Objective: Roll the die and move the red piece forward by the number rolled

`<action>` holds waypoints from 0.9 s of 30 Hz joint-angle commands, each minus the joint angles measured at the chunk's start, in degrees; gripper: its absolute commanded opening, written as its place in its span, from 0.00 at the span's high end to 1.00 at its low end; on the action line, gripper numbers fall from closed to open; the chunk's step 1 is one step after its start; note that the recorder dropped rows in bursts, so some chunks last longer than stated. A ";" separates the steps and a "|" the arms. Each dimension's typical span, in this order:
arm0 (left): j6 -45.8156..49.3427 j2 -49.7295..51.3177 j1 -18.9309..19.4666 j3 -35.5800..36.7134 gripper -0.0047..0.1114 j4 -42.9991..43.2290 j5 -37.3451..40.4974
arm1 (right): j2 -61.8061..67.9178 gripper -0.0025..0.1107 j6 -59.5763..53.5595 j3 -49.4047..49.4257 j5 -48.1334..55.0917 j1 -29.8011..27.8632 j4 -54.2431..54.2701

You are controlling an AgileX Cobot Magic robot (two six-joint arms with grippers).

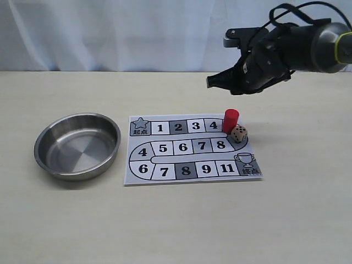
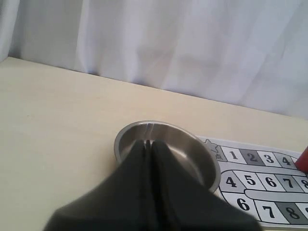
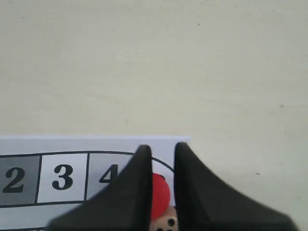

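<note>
The red piece (image 1: 231, 120) stands upright at the right end of the board's top row, just past square 4. Touching it at the front right is the die (image 1: 238, 133), a pale wooden cube with dark pips. My right gripper (image 1: 215, 81) hovers well above and behind the piece. In the right wrist view, the right gripper (image 3: 161, 147) is open by a narrow gap, with the red piece (image 3: 161, 192) and the die (image 3: 166, 224) showing far below between the fingers. My left gripper (image 2: 150, 142) is shut and empty; it does not appear in the exterior view.
The paper game board (image 1: 190, 147) lies flat at the table's centre, with numbered squares and a trophy at its end. A steel bowl (image 1: 110, 129) sits to its left, holding nothing. A white curtain hangs behind the table.
</note>
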 commanded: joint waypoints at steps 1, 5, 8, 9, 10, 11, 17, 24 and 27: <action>-0.34 -0.34 -0.01 0.11 0.96 0.15 -0.85 | -1.95 0.94 -3.32 0.14 5.62 -2.93 4.19; -0.34 -0.34 -0.01 0.11 0.96 0.15 -0.85 | -3.25 0.94 -16.54 0.14 10.97 -7.41 16.77; -0.34 -0.34 -0.01 0.11 0.96 0.15 -0.85 | -6.32 0.94 -20.78 2.08 12.57 -11.15 21.40; -0.34 -0.34 -0.01 0.11 0.96 0.15 -0.85 | -8.17 0.94 -20.78 3.56 11.78 -12.38 21.51; -0.34 -0.34 -0.01 0.11 0.96 0.15 -0.85 | -10.40 0.94 -20.78 5.25 10.64 -13.56 21.51; -0.34 -0.34 -0.01 0.11 0.96 0.15 -0.85 | -12.37 0.94 -20.78 6.81 9.32 -14.69 21.51; -0.34 -0.34 -0.01 0.11 0.96 0.04 -1.00 | -39.96 0.94 -22.07 28.53 -11.34 -18.66 19.06; -0.34 -0.34 -0.01 0.11 0.96 0.04 -1.00 | -68.27 0.94 -21.96 50.89 -24.72 -18.66 19.32; -0.34 -0.34 -0.01 0.11 0.96 0.04 -1.00 | -76.55 0.94 -21.96 57.86 -25.77 -18.66 19.32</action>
